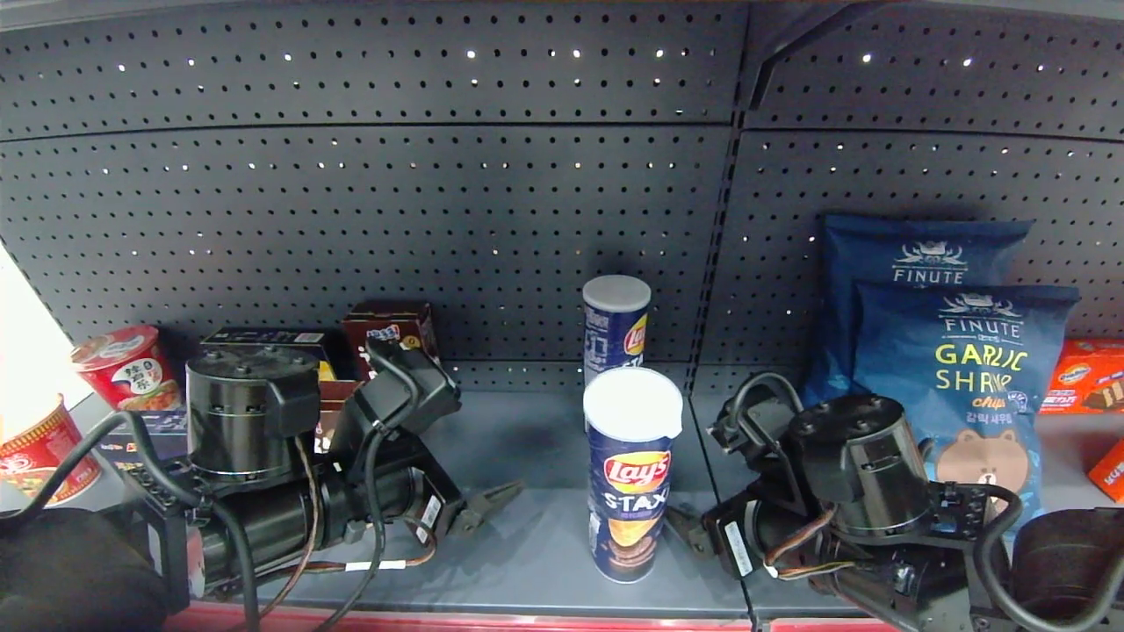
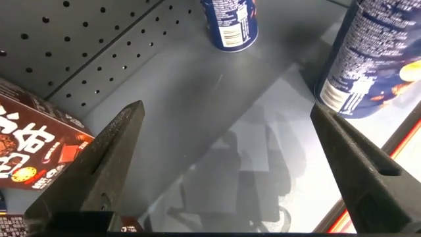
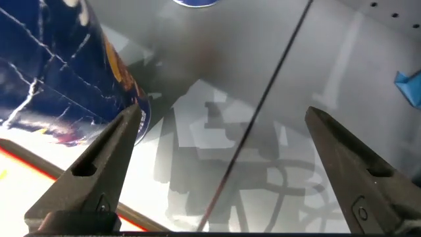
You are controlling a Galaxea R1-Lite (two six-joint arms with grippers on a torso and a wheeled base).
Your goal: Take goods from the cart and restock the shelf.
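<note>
Two blue chip cans stand upright on the grey shelf (image 1: 527, 553). The front can (image 1: 631, 474) is near the shelf's front edge, and the rear can (image 1: 616, 326) stands behind it by the pegboard. My left gripper (image 1: 493, 502) lies low on the shelf to the left of the front can, open, with nothing between its fingers. In the left wrist view the left gripper (image 2: 227, 112) faces bare shelf, with the front can (image 2: 375, 59) and the rear can (image 2: 230, 23) ahead. My right gripper (image 1: 683, 527) sits just right of the front can, open and empty. The right gripper (image 3: 223, 115) has the front can (image 3: 59, 72) beside one finger.
Cup noodles (image 1: 123, 364) and brown snack boxes (image 1: 391, 326) stand at the left. Blue chip bags (image 1: 957, 351) and orange boxes (image 1: 1089, 377) stand at the right. A perforated back panel (image 1: 439, 193) closes the shelf, and a red strip (image 1: 492, 621) edges its front.
</note>
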